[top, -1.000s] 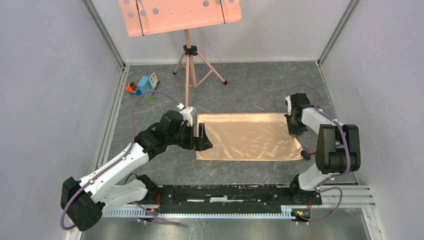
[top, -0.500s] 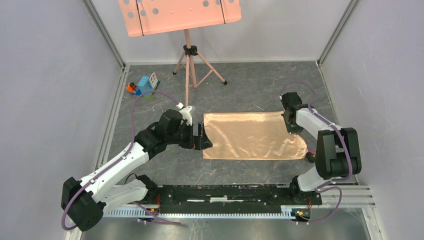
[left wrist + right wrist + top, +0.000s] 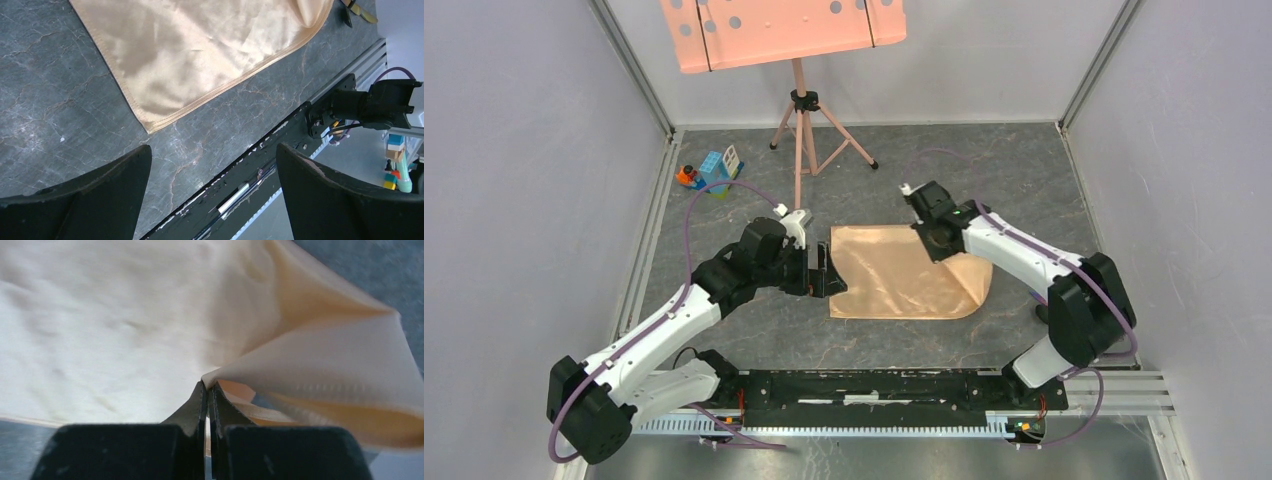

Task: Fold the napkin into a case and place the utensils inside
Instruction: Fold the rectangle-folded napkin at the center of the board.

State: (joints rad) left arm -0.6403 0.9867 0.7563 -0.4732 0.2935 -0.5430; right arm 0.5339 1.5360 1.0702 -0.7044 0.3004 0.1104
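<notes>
Right pincer clenched on a lifted fold of napkin; left pincer released beside the cloth.

The grey marbled table carries the peach satin napkin, which lies flat at its left and near edges. Its right side curls up and over, hiding the tabletop under the fold. A salmon perforated music-stand tray is cut off by the top edge. The right gripper is pinched tight on a pulled-up peak of cloth, and its wrist view shows little but satin. The left gripper stands spread wide and empty just off the napkin's left edge. The utensils show in the left wrist view, as black and gold tips past the napkin's far end. They lie on the table and are cropped by the frame.
</notes>
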